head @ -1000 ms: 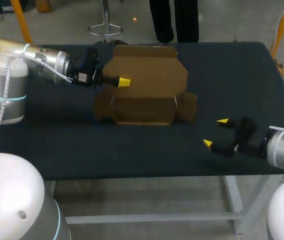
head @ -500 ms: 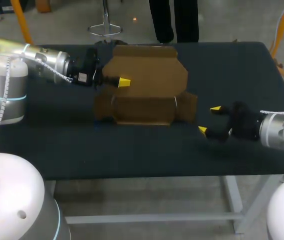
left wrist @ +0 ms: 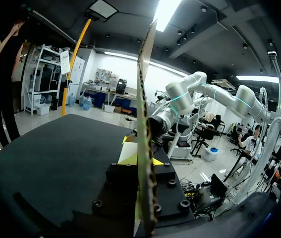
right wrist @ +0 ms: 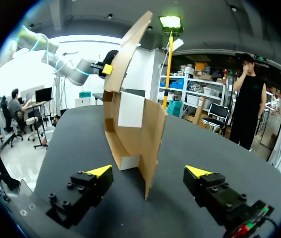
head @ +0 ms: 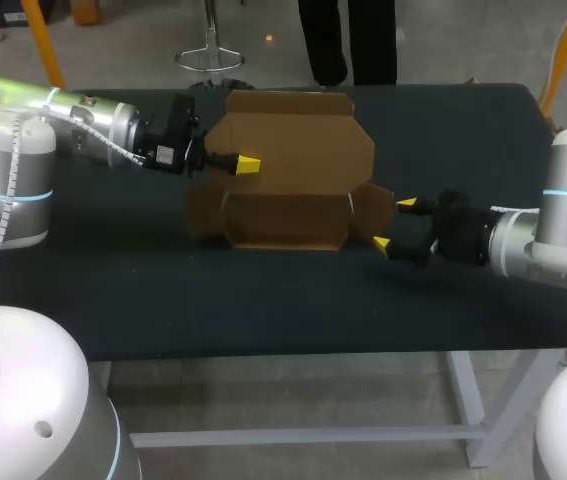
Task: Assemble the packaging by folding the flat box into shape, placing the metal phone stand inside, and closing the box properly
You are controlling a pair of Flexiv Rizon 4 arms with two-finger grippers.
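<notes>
Left end effector [head: 248,164], centre-left, clamped on upright lid [head: 298,135] of brown cardboard box [head: 283,218]: hold steady. Right end effector [head: 394,223] wide open, straddling side flap [head: 373,210], untouched: close squarely, fold inward slowly.

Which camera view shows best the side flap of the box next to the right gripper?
The right wrist view: the flap stands close ahead of the open right gripper, large and unhidden. The head view shows it small, at the right end of the box. The left wrist view shows only the edge of the lid.
</notes>
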